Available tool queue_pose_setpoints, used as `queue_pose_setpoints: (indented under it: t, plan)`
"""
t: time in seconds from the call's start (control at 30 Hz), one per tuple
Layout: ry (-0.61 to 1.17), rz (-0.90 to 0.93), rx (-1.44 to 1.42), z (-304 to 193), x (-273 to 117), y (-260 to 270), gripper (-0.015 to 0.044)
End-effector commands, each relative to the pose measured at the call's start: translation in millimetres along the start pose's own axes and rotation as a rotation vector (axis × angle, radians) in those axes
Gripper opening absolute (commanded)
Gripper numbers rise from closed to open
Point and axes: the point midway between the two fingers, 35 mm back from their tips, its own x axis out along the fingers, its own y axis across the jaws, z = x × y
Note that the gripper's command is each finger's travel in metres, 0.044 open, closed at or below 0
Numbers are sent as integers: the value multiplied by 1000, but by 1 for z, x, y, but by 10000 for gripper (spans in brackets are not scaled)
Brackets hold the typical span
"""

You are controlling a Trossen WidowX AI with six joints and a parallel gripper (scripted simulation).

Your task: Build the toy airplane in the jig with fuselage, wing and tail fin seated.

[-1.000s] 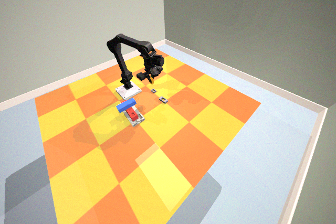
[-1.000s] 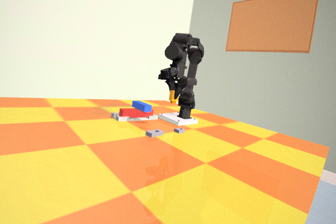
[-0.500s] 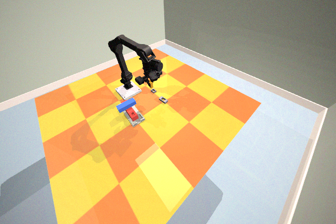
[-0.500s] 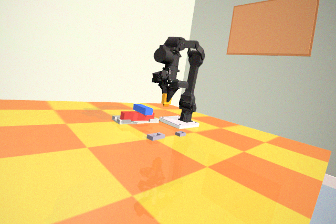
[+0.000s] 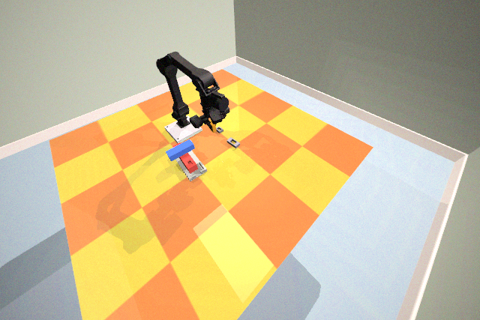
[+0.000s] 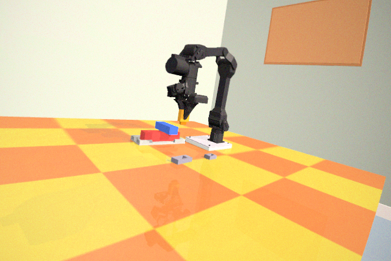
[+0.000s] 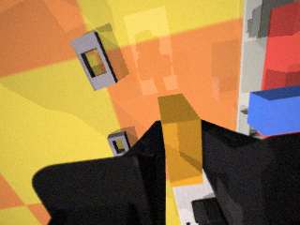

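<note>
One orange tail fin (image 5: 212, 127) (image 6: 182, 116) (image 7: 184, 150) is clamped in the gripper (image 5: 212, 126) (image 6: 184, 114) (image 7: 173, 124), up off the worktop (image 5: 247, 192) (image 6: 195, 188) (image 7: 187, 70). Blue wing's (image 5: 180, 150) (image 6: 166, 128) (image 7: 274, 112) sitting across the red fuselage (image 5: 188, 162) (image 6: 151, 135) (image 7: 283, 52), which lies in the pale jig (image 5: 192, 177) (image 6: 145, 142) (image 7: 252, 67), well in from the worktop's edges.

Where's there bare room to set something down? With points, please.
Bare patches: the mat's near yellow and orange squares, beyond the jig (image 5: 198, 175) (image 6: 148, 142) from the robot base (image 5: 173, 133) (image 6: 201, 145); also the squares right of the larger grey frame (image 5: 237, 145) (image 6: 178, 161) in the top view. Crowded: between base, jig and both frames, under the gripper (image 5: 213, 129) (image 6: 183, 120) (image 7: 173, 124).
</note>
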Motion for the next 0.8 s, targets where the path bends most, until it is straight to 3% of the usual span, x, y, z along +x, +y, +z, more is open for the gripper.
queue_pose_setpoints:
  t: [0.0,0.77]
  plan:
    - [-5,5,-5,7,1,-8,0]
    - [-5,0,-5,34,12,-68,0]
